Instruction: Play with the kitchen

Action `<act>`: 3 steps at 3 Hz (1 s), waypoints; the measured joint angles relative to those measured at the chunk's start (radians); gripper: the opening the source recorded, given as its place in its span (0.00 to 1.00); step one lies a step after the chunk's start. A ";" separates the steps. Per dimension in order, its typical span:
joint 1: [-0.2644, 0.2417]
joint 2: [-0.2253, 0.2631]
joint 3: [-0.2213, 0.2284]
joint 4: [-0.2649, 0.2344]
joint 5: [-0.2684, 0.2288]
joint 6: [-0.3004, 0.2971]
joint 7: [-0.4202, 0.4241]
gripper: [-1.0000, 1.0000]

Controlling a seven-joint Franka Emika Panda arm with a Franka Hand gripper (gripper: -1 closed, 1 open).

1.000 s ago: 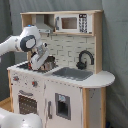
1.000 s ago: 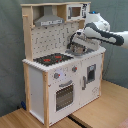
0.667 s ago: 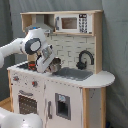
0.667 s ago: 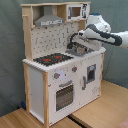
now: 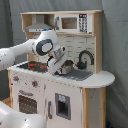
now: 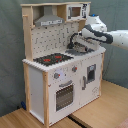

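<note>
The kitchen (image 5: 60, 95) is a tall white and light-wood toy with a black stovetop (image 5: 31, 65), an oven door (image 6: 64, 95), a grey sink (image 5: 82, 74), a black faucet (image 5: 85, 56), a hood (image 6: 49, 20) and a microwave (image 5: 70, 23). My gripper (image 5: 56, 65) hangs low over the counter between stovetop and sink. It is right beside a small metal pot (image 5: 66, 66) at the sink's left end. In the second exterior view my gripper (image 6: 80, 46) sits over the sink (image 6: 79, 51), in front of the faucet (image 6: 75, 37). It appears to hold the pot.
My white arm (image 5: 17, 52) reaches in from the first exterior view's left, across the stovetop. Grey curtains (image 5: 115, 50) stand behind the kitchen. The kitchen stands on a wooden floor (image 6: 100, 112). The rounded counter end (image 5: 102, 78) juts out on the first exterior view's right.
My arm has swung from over the stovetop toward the sink and dropped lower, and the pot has moved along with the gripper. The kitchen itself has not moved.
</note>
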 joint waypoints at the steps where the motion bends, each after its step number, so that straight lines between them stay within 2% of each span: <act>1: -0.079 0.006 0.043 0.047 0.006 -0.003 0.002 0.00; 2: -0.146 0.006 0.097 0.083 0.008 -0.025 0.038 0.00; 3: -0.172 0.006 0.118 0.118 0.008 -0.095 0.094 0.00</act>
